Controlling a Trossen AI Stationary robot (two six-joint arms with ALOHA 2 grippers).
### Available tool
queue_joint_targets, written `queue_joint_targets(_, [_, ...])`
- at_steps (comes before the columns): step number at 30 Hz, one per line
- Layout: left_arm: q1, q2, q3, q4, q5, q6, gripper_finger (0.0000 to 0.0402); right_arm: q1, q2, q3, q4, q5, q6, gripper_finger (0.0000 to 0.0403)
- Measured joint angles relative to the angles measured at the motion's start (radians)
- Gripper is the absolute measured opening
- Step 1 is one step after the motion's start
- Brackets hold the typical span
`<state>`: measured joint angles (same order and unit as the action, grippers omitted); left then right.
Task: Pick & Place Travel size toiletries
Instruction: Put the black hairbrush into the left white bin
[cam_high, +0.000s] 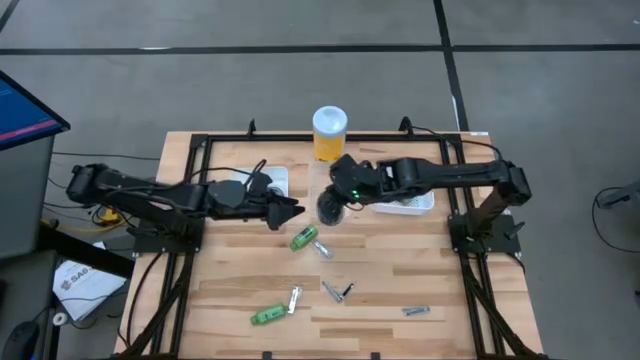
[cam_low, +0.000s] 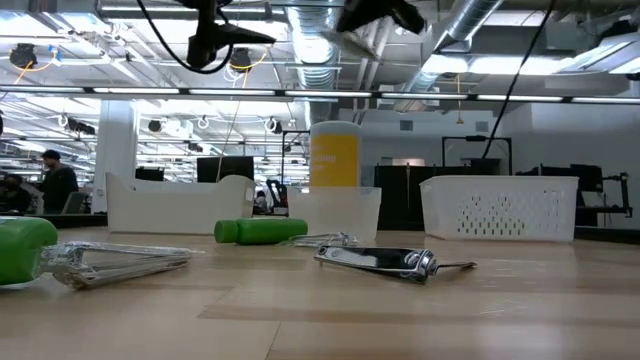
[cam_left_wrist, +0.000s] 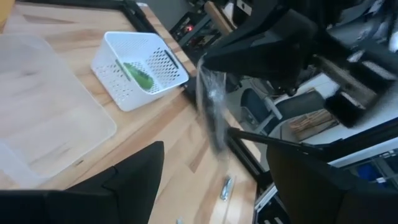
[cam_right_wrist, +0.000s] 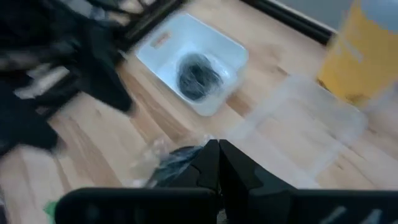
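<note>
- High view: the left gripper (cam_high: 296, 211) is seen over the table's middle with its fingers spread apart, nothing between them.
- The right gripper (cam_high: 330, 207) is held just beside it, fingers pressed together on a clear bag with a dark item (cam_high: 328, 210), blurred in the wrist views.
- One green bottle (cam_high: 303, 238) is lain just below both grippers; another green bottle (cam_high: 267, 315) is found near the front edge.
- A third green bottle (cam_left_wrist: 138, 75) is seen inside the perforated white basket (cam_left_wrist: 112, 78).
- Nail clippers (cam_low: 385, 261) are scattered on the wooden table (cam_high: 400, 270).
- A yellow cylinder (cam_high: 329, 132) is stood at the back edge.
- A dark bundle (cam_right_wrist: 199, 76) is held in the white tray (cam_right_wrist: 230, 46).
</note>
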<state>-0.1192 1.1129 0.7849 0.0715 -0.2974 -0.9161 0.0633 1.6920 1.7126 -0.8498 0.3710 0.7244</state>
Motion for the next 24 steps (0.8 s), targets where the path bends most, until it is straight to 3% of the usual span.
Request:
queue_joint_targets(13, [0.023,0.088,0.000,0.068,0.003,0.022,0.0280,-0.003,0.129,0.146,0.010,-0.065,-0.092,0.0000])
queue_joint_targets(19, [0.023,0.109,0.000,0.077,0.074,0.043,0.0280,0.000,0.129,0.150,0.019,-0.080,-0.107,0.0000])
queue_joint_targets(24, [0.023,0.108,0.000,0.093,0.104,0.048,0.0242,0.000,0.129,0.149,0.020,-0.086,-0.124,0.0000])
